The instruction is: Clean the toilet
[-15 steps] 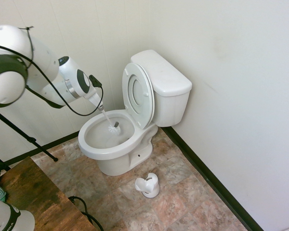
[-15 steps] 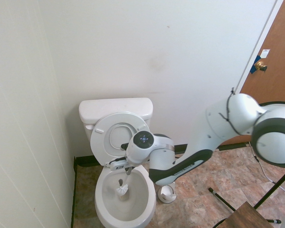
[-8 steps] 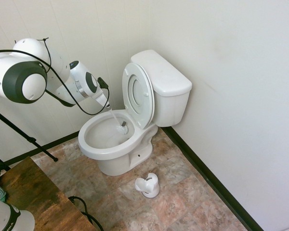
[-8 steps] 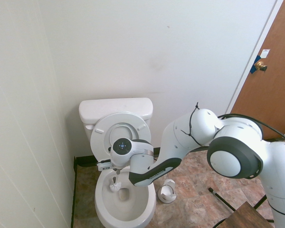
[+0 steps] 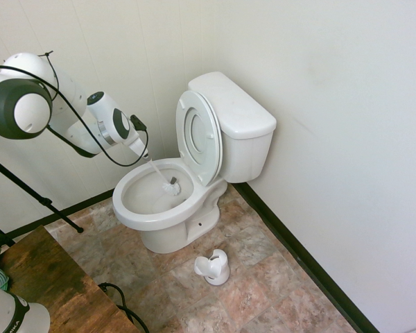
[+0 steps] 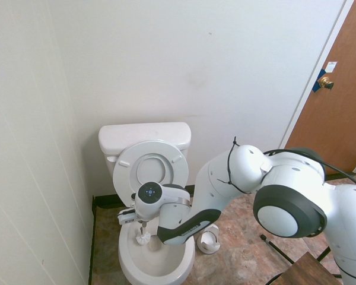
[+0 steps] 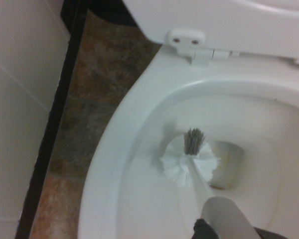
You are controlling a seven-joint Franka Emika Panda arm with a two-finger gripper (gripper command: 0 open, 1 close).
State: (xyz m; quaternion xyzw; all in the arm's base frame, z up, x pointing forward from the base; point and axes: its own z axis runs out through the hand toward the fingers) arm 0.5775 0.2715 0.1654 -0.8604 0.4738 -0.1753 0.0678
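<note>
Brush head (image 7: 190, 158) shifted inside toilet (image 5: 156, 198); jaws (image 5: 146, 157) closed round brush handle (image 7: 226, 216).

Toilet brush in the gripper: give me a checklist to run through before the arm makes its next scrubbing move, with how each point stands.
1. Gripper shut on the toilet brush: ok, the handle runs up to the fingertips.
2. Brush head inside the toilet bowl: ok, it is within the rim.
3. Seat ring and lid raised: ok, both lean back toward the tank.
4. Brush holder out of the brush's way: ok, it is on the floor beside the toilet.
5. Bowl fully clean: not ok, a brownish mark shows by the drain opening.
6. Bristles pressing on the bowl wall: cannot tell.
</note>
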